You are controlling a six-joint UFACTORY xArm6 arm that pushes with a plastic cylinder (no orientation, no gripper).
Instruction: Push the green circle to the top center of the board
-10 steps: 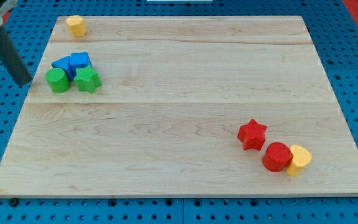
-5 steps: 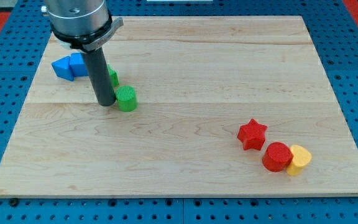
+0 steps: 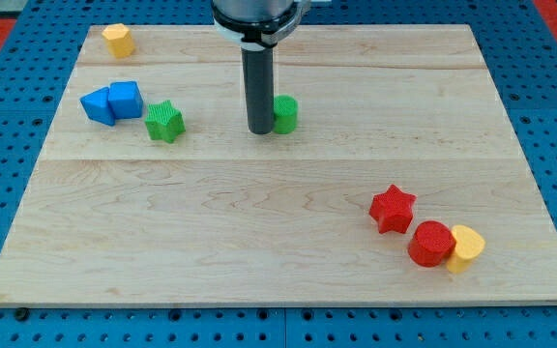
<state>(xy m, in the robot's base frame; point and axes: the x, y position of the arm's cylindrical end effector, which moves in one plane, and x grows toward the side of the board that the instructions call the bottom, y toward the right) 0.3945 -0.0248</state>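
Note:
The green circle [image 3: 285, 113] lies on the wooden board [image 3: 278, 222] a little above the middle, near the centre line. My tip [image 3: 259, 129] stands right against its left side, touching or nearly touching it. The dark rod rises from there to the view's top edge. A green star [image 3: 164, 122] lies further to the view's left, apart from the circle.
Two blue blocks [image 3: 111, 101] sit together at the left, next to the green star. A yellow block [image 3: 117, 39] lies in the top left corner. A red star [image 3: 392, 208], a red circle [image 3: 430, 243] and a yellow block [image 3: 466, 246] cluster at the bottom right.
The rod has swept from the board's left edge to the middle, carrying the green circle right and up, away from the blue blocks and green star. The green star shifted slightly right.

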